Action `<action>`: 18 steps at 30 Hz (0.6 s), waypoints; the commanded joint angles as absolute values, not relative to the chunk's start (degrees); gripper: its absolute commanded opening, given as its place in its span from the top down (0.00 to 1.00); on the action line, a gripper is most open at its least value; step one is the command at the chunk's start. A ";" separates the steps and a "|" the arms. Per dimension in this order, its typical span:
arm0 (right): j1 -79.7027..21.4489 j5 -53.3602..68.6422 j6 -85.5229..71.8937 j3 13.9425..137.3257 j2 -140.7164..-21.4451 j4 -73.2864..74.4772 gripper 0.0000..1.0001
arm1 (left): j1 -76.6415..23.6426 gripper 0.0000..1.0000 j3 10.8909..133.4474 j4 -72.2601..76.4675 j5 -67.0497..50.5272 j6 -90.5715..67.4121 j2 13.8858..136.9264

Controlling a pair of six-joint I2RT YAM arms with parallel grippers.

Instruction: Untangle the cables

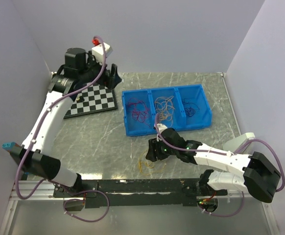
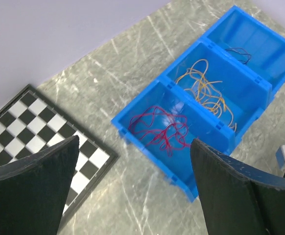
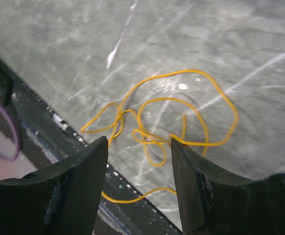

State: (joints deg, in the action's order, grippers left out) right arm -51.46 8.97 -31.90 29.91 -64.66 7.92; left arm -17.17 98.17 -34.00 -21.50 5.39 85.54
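Observation:
A loose yellow-orange cable (image 1: 147,165) lies in curly loops on the table by the front edge; in the right wrist view (image 3: 147,138) one end trails over the black rail. My right gripper (image 1: 152,152) (image 3: 138,141) hovers just above it, open and empty. A blue three-compartment bin (image 1: 132,93) holds red and purple cables (image 1: 138,111) (image 2: 162,131) on the left, yellow-orange ones (image 1: 166,108) (image 2: 207,94) in the middle, and a few dark purple strands (image 1: 191,108) (image 2: 238,52) on the right. My left gripper (image 1: 114,77) (image 2: 135,142) is open and empty, high at the back left.
A checkerboard (image 1: 91,100) (image 2: 30,122) lies at the back left under the left arm. A black rail (image 1: 142,186) (image 3: 44,132) runs along the table's front edge. Grey walls close in the left, back and right sides.

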 commanded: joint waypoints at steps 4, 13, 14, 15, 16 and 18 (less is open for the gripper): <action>-54.40 10.47 -27.87 33.31 -68.19 9.57 0.38 | -11.34 0.01 92.73 -33.57 -26.28 5.80 79.81; -57.83 5.10 -24.00 36.91 -75.84 12.65 0.42 | -6.42 0.02 88.42 -34.54 -28.74 5.01 76.03; -58.09 4.40 -23.65 37.35 -76.46 13.00 0.44 | -6.07 0.02 87.98 -34.63 -28.83 4.75 76.03; -58.27 3.70 -23.56 37.88 -76.99 13.27 0.46 | -5.72 0.02 87.54 -34.72 -28.74 4.66 75.85; -58.45 2.82 -23.47 38.58 -77.69 13.79 0.51 | -5.45 0.03 86.93 -34.54 -28.74 4.57 75.85; -58.45 1.24 -23.29 39.81 -78.66 14.59 0.67 | -4.92 0.03 85.70 -34.02 -28.39 4.66 75.33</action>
